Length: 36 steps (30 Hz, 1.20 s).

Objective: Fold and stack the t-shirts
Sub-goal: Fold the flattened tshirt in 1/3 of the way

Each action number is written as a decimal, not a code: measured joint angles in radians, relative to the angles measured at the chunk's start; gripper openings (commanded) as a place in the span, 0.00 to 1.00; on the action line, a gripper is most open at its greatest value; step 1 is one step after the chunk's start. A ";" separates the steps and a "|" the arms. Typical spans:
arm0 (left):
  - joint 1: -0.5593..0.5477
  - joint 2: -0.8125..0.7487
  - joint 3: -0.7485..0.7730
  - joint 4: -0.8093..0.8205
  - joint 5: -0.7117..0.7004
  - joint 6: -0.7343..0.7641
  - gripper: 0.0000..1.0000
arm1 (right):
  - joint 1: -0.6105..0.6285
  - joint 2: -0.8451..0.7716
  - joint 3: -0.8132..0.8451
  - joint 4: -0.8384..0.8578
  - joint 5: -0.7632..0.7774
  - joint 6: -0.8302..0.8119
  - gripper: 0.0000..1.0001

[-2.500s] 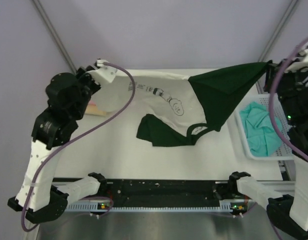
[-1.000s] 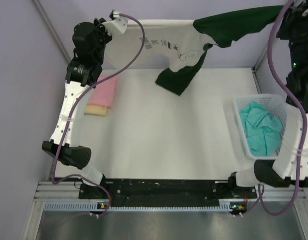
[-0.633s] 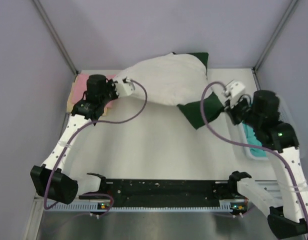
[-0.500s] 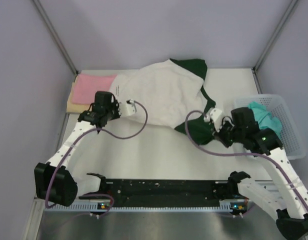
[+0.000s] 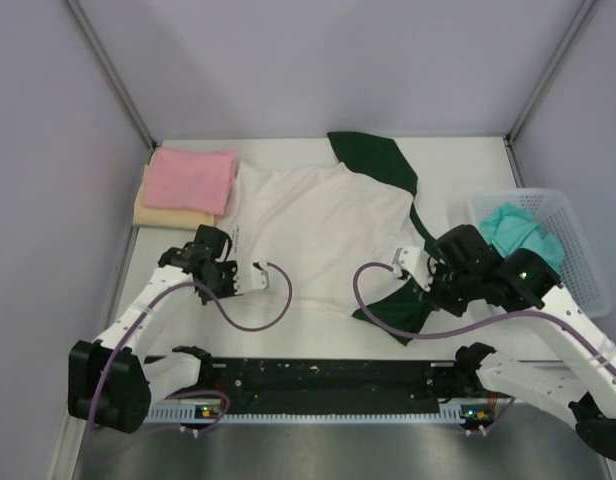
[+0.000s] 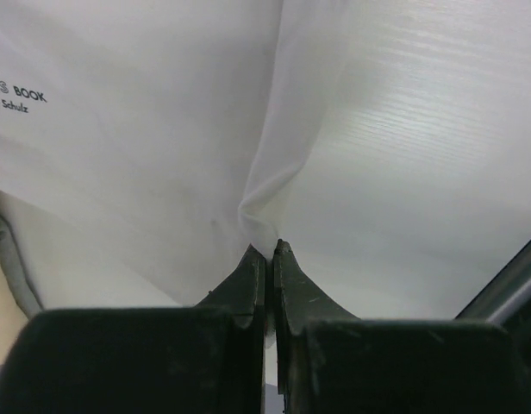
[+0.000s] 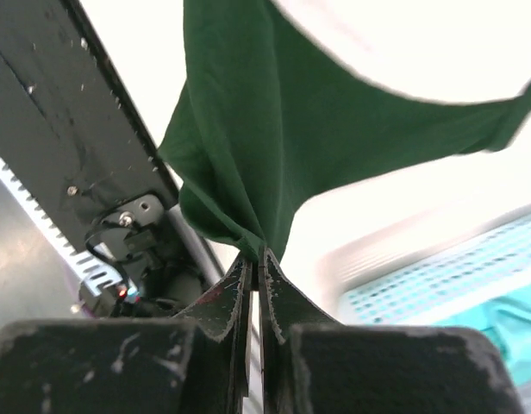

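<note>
The white t-shirt with dark green parts (image 5: 323,225) lies spread on the table, plain side up, with one green sleeve (image 5: 373,160) at the back. My left gripper (image 5: 231,258) is shut on its near left white edge, and a pinched fold shows in the left wrist view (image 6: 266,253). My right gripper (image 5: 420,297) is shut on the near green sleeve (image 5: 398,312), which hangs bunched from the jaws in the right wrist view (image 7: 255,256). A folded pink t-shirt (image 5: 193,178) lies on a pale yellow one (image 5: 168,215) at the back left. A teal t-shirt (image 5: 523,230) is crumpled in the basket.
The white mesh basket (image 5: 588,290) stands at the right edge, close to my right arm. The black rail with the arm bases (image 5: 328,380) runs along the near edge. Purple cables loop beside both wrists. Small black print (image 6: 20,95) shows on the cloth.
Both grippers carried the shirt from high at the back down and toward the near edge. It went from hanging stretched between them to lying flat on the table.
</note>
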 measured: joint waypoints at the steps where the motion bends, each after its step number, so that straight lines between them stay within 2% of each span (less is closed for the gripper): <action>1: 0.002 -0.005 0.000 -0.012 0.005 -0.003 0.00 | 0.003 0.000 0.038 -0.003 0.001 -0.011 0.00; 4: 0.012 -0.013 0.008 -0.031 0.019 -0.040 0.00 | 0.004 0.000 0.146 0.002 0.040 -0.060 0.00; 7: 0.017 -0.001 0.036 0.012 0.016 -0.119 0.00 | 0.002 0.014 0.172 0.060 0.119 -0.143 0.00; 10: 0.022 0.056 0.102 0.106 -0.010 -0.225 0.00 | -0.046 0.103 0.165 0.202 0.166 -0.248 0.00; 17: 0.063 0.235 0.212 0.362 -0.116 -0.417 0.00 | -0.306 0.493 0.167 0.673 0.167 -0.393 0.00; 25: 0.068 0.428 0.268 0.508 -0.206 -0.504 0.00 | -0.392 0.678 0.207 0.993 0.134 -0.483 0.00; 30: 0.068 0.472 0.268 0.553 -0.261 -0.531 0.00 | -0.411 0.757 0.245 1.095 0.087 -0.523 0.00; 36: 0.068 0.481 0.268 0.603 -0.327 -0.554 0.00 | -0.412 0.853 0.312 1.142 0.055 -0.569 0.00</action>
